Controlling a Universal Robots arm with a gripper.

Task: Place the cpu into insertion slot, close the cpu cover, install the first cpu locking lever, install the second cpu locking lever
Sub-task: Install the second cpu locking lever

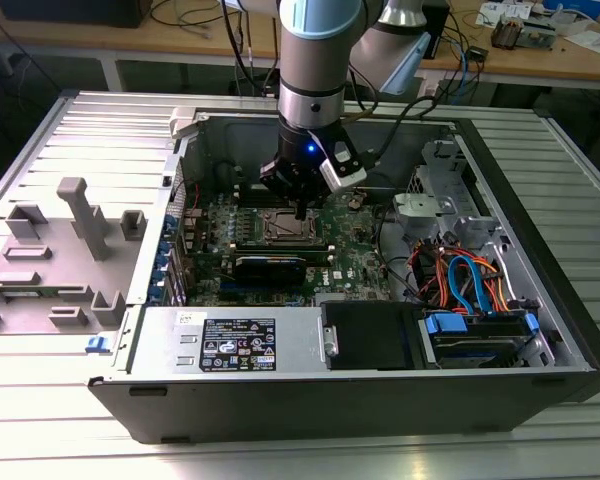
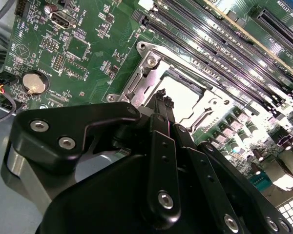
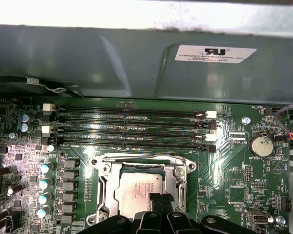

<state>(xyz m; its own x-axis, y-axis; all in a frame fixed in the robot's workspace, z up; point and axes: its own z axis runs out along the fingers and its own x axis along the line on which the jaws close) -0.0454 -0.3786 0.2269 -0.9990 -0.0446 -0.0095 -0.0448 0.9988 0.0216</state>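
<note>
The cpu (image 3: 136, 191) lies flat in the insertion slot (image 3: 105, 181), its silvery top facing up and its edges square with the socket frame and parallel to the long memory slots (image 3: 132, 129) beside it. The cpu cover (image 3: 178, 183) lies down around it, framing the chip. The gripper (image 3: 159, 200) hangs directly over the socket's right part, its fingers (image 2: 162, 100) pressed together, holding nothing. In the exterior view the gripper (image 1: 300, 210) reaches into the open computer case (image 1: 500, 200) on the bench (image 1: 40, 140).

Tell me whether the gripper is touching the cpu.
Cannot tell. In the first wrist view the gripper tips overlap the cpu, hiding any contact or gap.
</note>
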